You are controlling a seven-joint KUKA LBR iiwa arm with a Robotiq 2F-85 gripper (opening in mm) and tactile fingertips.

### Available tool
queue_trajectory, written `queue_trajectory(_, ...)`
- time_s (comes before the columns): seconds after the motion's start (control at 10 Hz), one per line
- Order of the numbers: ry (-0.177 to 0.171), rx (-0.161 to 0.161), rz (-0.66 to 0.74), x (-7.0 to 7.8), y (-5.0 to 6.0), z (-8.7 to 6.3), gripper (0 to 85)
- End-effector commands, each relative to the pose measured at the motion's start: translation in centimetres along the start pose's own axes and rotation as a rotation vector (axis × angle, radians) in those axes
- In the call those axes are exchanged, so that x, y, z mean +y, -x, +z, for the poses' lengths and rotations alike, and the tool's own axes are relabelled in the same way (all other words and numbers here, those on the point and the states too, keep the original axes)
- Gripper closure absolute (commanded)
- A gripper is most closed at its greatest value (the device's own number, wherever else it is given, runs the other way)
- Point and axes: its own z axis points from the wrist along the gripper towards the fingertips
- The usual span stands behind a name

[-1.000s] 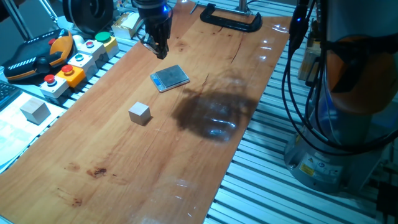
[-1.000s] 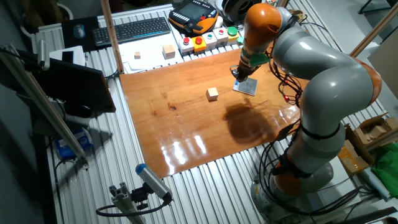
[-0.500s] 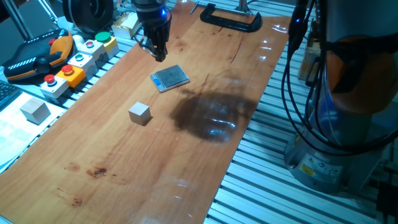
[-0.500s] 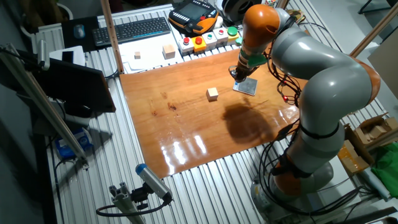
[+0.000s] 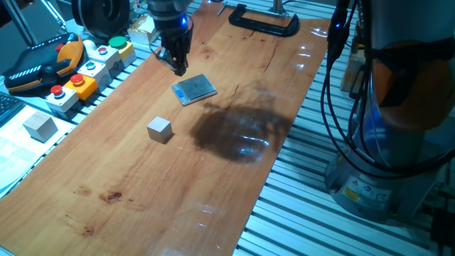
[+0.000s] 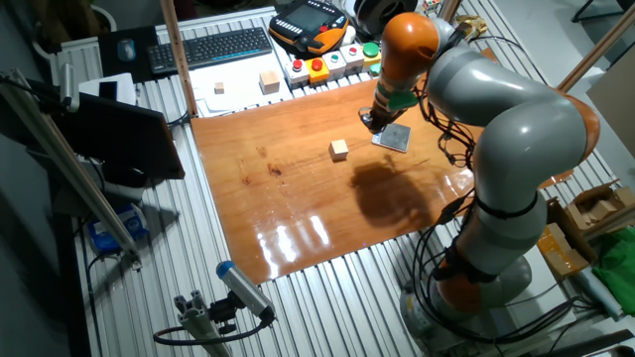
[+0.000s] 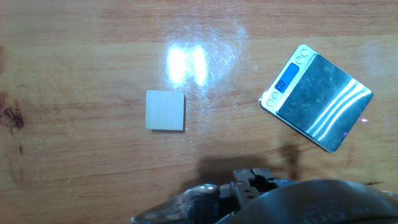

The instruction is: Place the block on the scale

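Observation:
The block [image 5: 160, 129] is a small pale cube standing on the wooden table [image 5: 142, 192], apart from the scale; it also shows in the other fixed view [image 6: 339, 149] and in the hand view [image 7: 165, 111]. The scale [image 5: 194, 88] lies flat with a shiny top plate, seen also in the other fixed view [image 6: 393, 137] and the hand view [image 7: 317, 98]. My gripper [image 5: 177, 67] hangs above the table just beside the scale's far-left corner, fingers together and holding nothing; it also shows in the other fixed view [image 6: 369, 121]. The block is well short of it.
A larger whitish cube [image 5: 40, 126] sits off the board at the left. Button boxes [image 5: 78, 78] and a pendant [image 5: 43, 60] line the left edge. A black clamp [image 5: 263, 23] is at the far end. The robot's base [image 5: 377, 156] stands to the right.
My gripper has drifted a little to the left, off the scale's edge towards the block's side. The block and the scale have not moved.

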Motion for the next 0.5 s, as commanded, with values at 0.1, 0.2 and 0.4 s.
queue_trajectory(0.1, 0.017, 0.005, 0.008, 0.4, 0.2, 0.8, 84.3)
queue_trajectory(0.2, 0.025, 0.003, 0.012, 0.7, 0.4, 1.3, 84.3)
queue_trajectory(0.4, -0.014, -0.018, 0.012, 1.5, 0.3, 2.5, 84.3)
